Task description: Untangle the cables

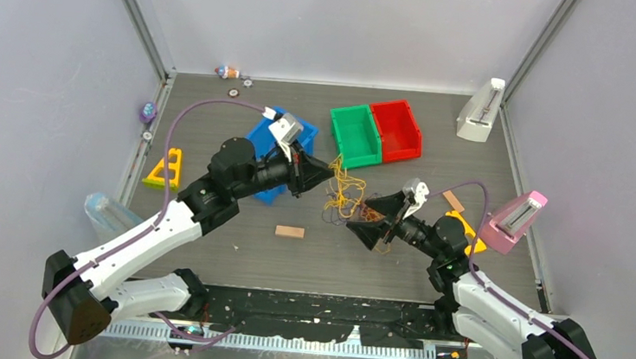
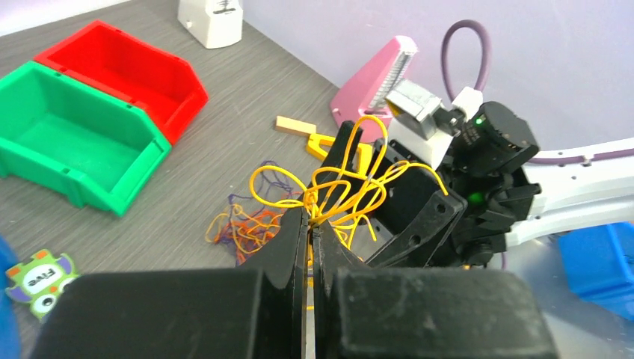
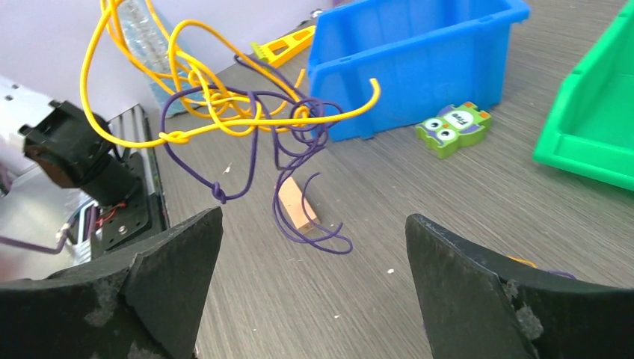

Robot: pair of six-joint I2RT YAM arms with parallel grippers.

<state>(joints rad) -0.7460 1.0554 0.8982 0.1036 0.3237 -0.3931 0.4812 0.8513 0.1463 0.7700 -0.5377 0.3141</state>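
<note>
Top external: left tool point(image 1: 328, 173) clamped on cables point(image 1: 344, 196) mid-bench point(image 1: 333, 268); right tool point(image 1: 360, 214) wide open, just right of them. Green bin point(image 1: 356, 135) and red bin point(image 1: 397, 127) far, block point(image 1: 289, 231) near, blue bin point(image 1: 273, 132) partly behind left arm.

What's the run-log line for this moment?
left gripper: shut on yellow cable | right gripper: open, empty | purple cable: tangled with yellow

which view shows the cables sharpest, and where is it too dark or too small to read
Right wrist: cables crisp and evenly lit. Left wrist: yellow loops sharp, but the shut left gripper is a near-black mass low in frame. Top external: even light, soft shadows, the cables too small to tell strands apart.
</note>
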